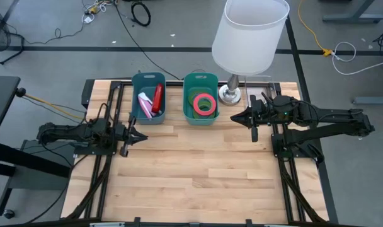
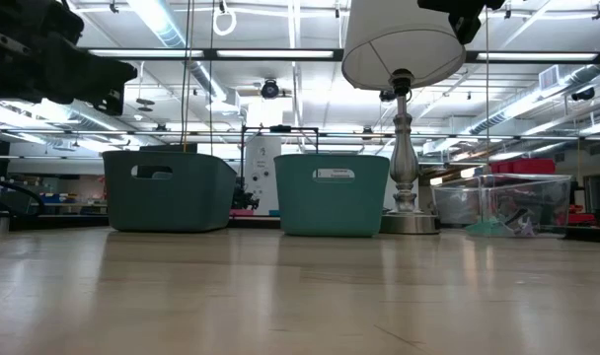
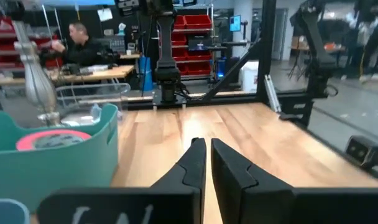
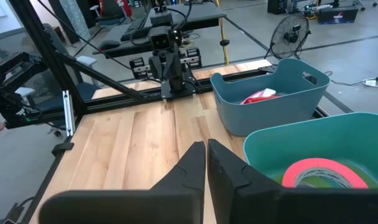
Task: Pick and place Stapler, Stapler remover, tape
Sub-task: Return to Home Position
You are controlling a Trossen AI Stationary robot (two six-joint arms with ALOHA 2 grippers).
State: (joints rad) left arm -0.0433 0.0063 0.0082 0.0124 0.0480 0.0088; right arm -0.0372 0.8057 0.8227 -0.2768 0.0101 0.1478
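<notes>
Both pairs of jaws are pressed shut on nothing. The left gripper [image 1: 142, 135] hovers near the blue bin [image 1: 147, 118], which holds one red stapler [image 1: 158, 99]. The right gripper [image 1: 234, 116] hovers beside the green bin [image 1: 200, 120], which holds a few rolls, the pink tape [image 1: 205, 104] among them.

Wooden table [image 1: 198, 176]: light planks, butcher-block look. Lamp [image 1: 250, 34] with big white shade stood at far edge, right of centre, silver base [image 1: 229, 94] sitting on tabletop. Grey floor beyond was messy, as usual: black cable coil [image 1: 140, 12], yellow cable [image 1: 327, 51] and white cable [image 1: 346, 52] lying loose. Room behind had long ceiling strip lights [image 2: 172, 25], red storage boxes [image 3: 195, 23] on shelving, floor fan [image 4: 293, 32], and a person [image 3: 77, 45] at workbench well back from table.
</notes>
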